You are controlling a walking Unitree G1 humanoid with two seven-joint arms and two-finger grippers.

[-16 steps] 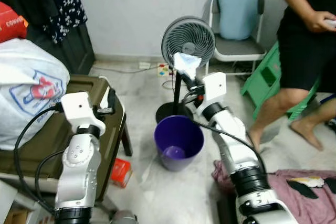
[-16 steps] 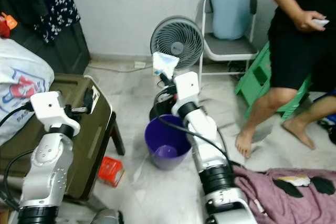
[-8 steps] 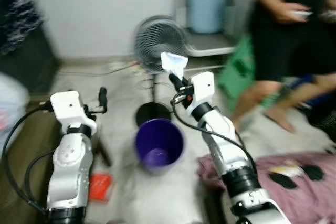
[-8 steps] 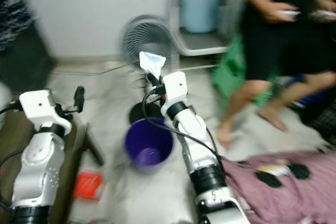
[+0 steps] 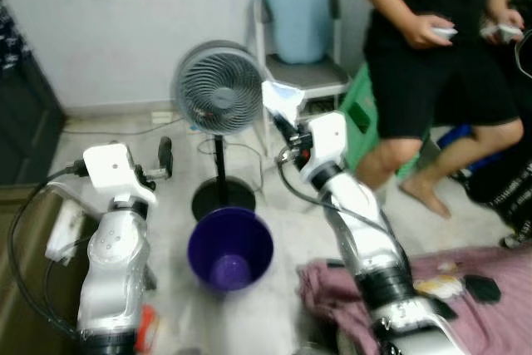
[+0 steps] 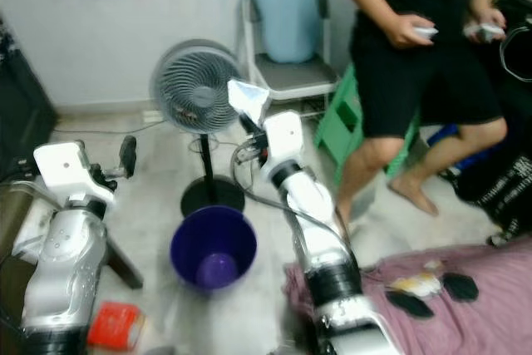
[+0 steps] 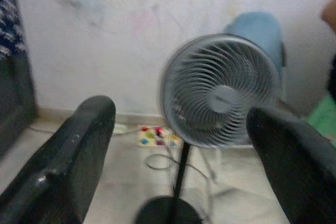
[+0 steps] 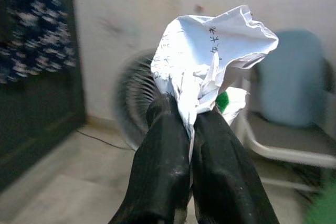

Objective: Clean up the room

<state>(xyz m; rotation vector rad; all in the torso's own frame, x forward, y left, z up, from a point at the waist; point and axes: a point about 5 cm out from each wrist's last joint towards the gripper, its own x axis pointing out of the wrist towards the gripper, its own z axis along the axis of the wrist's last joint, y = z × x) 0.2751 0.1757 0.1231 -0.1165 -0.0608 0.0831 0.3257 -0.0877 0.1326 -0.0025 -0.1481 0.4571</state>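
My right gripper [image 8: 190, 109] pinches a crumpled white paper wad [image 8: 207, 61], held up above and slightly right of the round purple plastic bin [image 5: 230, 248]. Nothing clearly visible inside the bin. My left gripper [image 7: 181, 145] is spread, facing the grey pedestal fan [image 7: 220, 90].

We see dark handwritten marks on the crumpled white paper [image 8: 210, 56], too small and creased to read; we can make out no other text.

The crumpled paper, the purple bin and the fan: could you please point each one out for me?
crumpled paper [image 8: 210, 61], right wrist view, on its creased white middle.
purple bin [image 5: 249, 239], left eye view, on its inner wall.
fan [image 7: 223, 93], left wrist view, on the grille's hub.
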